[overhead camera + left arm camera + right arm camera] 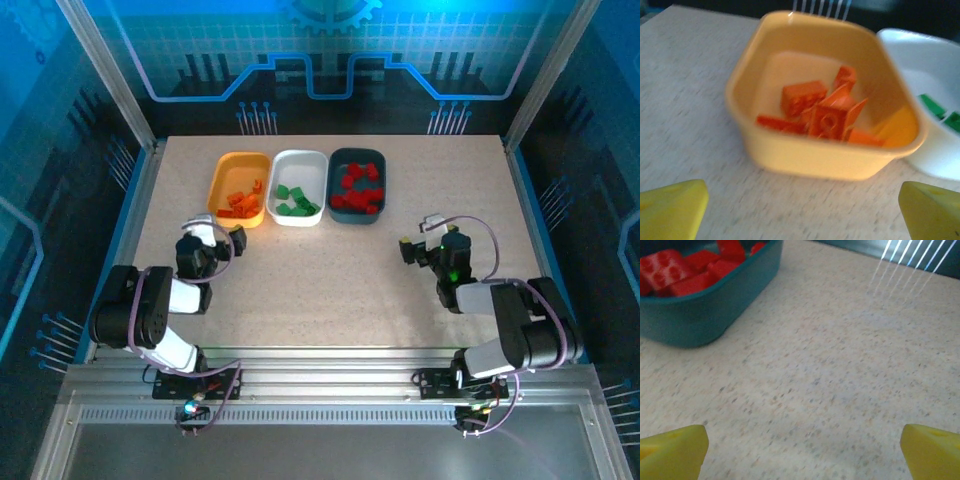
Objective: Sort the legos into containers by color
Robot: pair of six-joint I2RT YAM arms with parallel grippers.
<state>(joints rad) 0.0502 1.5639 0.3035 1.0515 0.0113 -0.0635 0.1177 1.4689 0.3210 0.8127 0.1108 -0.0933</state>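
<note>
Left pincer (220, 230): spread wide with nothing in it, low over the table (330, 290). It's probably empty because there's nothing left for you to carry.
Orange tray (222, 172): dead ahead of your left pincer and close. The orange bricks (242, 200) are heaped inside.
White tray (305, 168): ahead and to the right of that pincer, snug beside the orange tray. It holds the green bricks (296, 200).
Teal tray (357, 155): ahead and to the left of your right pincer, with the red bricks (358, 190) piled in it.
Right pincer (420, 236): also spread and empty, with just tabletop between its tips.
Progress: one colour per tray and every brick I can spot is in a tray, so I'd call the sort done.
</note>
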